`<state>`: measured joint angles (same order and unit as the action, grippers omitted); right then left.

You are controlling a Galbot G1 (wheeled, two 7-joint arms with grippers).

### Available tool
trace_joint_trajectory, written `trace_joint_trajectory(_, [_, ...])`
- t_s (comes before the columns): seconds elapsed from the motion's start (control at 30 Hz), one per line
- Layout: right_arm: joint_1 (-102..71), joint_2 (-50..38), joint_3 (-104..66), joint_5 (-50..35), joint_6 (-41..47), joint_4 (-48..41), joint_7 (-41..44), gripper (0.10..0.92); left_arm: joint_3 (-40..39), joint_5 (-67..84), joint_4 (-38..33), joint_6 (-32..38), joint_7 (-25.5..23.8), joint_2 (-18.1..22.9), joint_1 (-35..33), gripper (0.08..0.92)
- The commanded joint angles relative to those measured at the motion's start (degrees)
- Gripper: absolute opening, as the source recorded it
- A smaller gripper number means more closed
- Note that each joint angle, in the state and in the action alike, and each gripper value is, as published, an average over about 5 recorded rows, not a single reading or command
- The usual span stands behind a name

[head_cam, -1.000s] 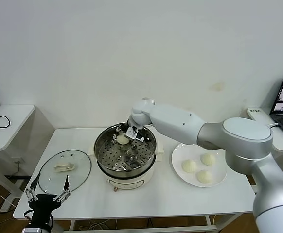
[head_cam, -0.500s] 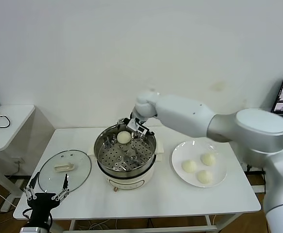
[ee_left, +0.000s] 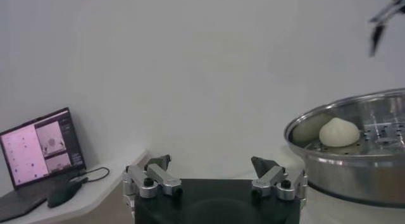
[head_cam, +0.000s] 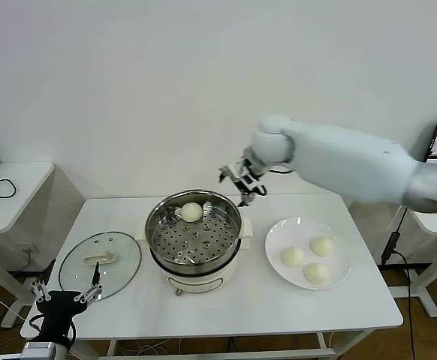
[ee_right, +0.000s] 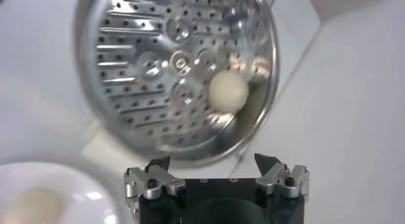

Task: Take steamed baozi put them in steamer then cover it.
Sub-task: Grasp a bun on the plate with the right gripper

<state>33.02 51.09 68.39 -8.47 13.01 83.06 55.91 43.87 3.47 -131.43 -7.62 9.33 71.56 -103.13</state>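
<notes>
Your empty, spread right gripper point(head_cam: 240, 181) hovers above the shiny round steel steamer point(head_cam: 194, 234): one pale bun point(head_cam: 192, 212) below it inside; three wait, glass lid point(head_cam: 99, 263) off

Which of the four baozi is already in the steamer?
The lone baozi on the perforated tray at the far side of the steamer. The other three lie on the white plate to its right.

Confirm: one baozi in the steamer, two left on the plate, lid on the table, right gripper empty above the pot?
Not quite: three baozi are left on the plate, not two, as the head view shows. The rest holds: one baozi in the steamer, lid on the table, right gripper open and empty above the pot's rim.
</notes>
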Motion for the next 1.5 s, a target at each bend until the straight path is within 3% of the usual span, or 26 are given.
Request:
trace_joint_trajectory(0.03, [-5.9, -19.1, -2.5, -0.9, 7.4, 10.1, 0.9, 0.823, 0.1, 0.9, 1.7, -0.3, -0.1, -1.0, 1.4, 0.823])
trace_joint_trajectory(0.33, [-21.3, -22.2, -9.6, 6.7, 6.7, 8.5, 0.0, 0.823, -0.1, 0.8, 2.6, -0.9, -0.6, -1.1, 2.3, 0.823])
trace_joint_trajectory(0.6, [-32.6, -15.7, -16.6, 11.3, 6.7, 2.4, -0.1, 0.823, 0.5, 0.7, 2.0, -1.0, -0.7, -1.2, 1.6, 0.823])
trace_joint_trajectory(1.03, [-35.7, -4.5, -19.4, 14.9, 5.8, -10.1, -0.7, 0.823, 2.2, 1.0, 1.8, -0.9, -0.7, -1.0, 0.5, 0.823])
trace_joint_trajectory(1.5, [-36.4, -0.9, -21.1, 18.1, 4.9, -16.9, -0.6, 0.823, 2.3, 1.1, 2.2, -0.9, -0.7, -0.9, 1.0, 0.823])
